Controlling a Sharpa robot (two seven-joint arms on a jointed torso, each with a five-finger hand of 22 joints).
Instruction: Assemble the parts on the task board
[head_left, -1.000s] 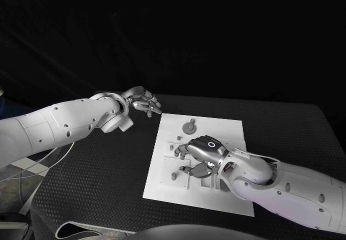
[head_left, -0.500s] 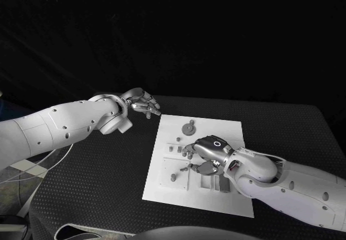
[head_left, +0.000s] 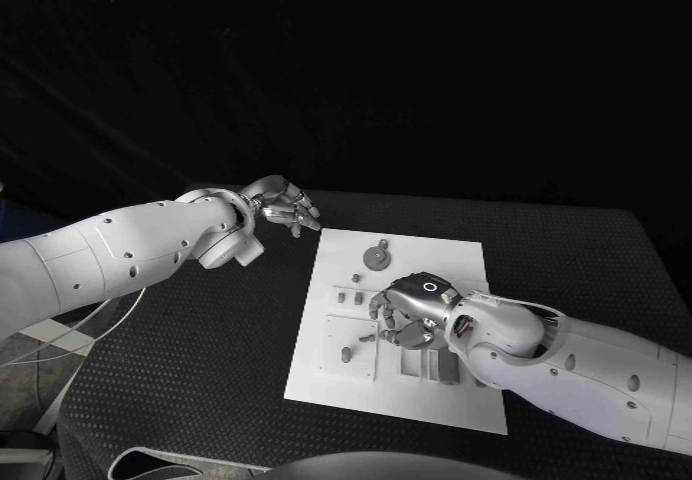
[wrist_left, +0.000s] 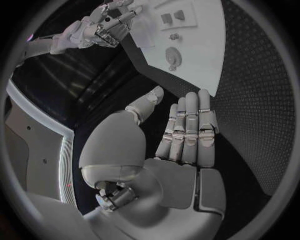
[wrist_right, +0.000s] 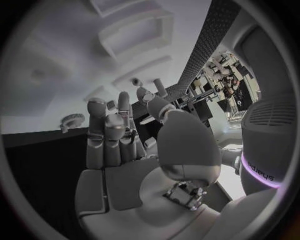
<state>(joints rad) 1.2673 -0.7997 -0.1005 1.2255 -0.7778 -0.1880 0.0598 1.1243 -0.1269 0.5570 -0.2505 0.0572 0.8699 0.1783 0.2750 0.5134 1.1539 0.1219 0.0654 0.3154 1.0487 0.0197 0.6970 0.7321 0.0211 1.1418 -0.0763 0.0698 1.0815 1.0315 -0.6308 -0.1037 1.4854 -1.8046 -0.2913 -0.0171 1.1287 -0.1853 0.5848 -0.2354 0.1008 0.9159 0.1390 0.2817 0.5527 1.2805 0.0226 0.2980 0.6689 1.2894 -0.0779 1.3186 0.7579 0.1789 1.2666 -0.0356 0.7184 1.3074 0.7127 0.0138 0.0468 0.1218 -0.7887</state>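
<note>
Over the middle of the white task board (head_left: 335, 350) on the black counter (head_left: 188, 350), the right hand (head_left: 408, 312) hovers above the small parts (head_left: 346, 353); I cannot tell if it holds one; it should go down slowly and straight; the left hand (head_left: 283, 207) waits off the board's far left corner, released, fingers straight.

The left white arm reaches in from the side with its silver many-fingered left hand (head_left: 284, 207) raised, palm turned down and inward; in the left wrist view the left hand (wrist_left: 181, 135) has its fingers straight and side by side, thumb apart, holding nothing. The right white arm stretches forward and ends in the silver right hand (head_left: 411, 310), palm down, fingers bent downward. In the right wrist view the right hand (wrist_right: 122, 145) shows fingers upright and slightly curled, nothing plainly held.
</note>
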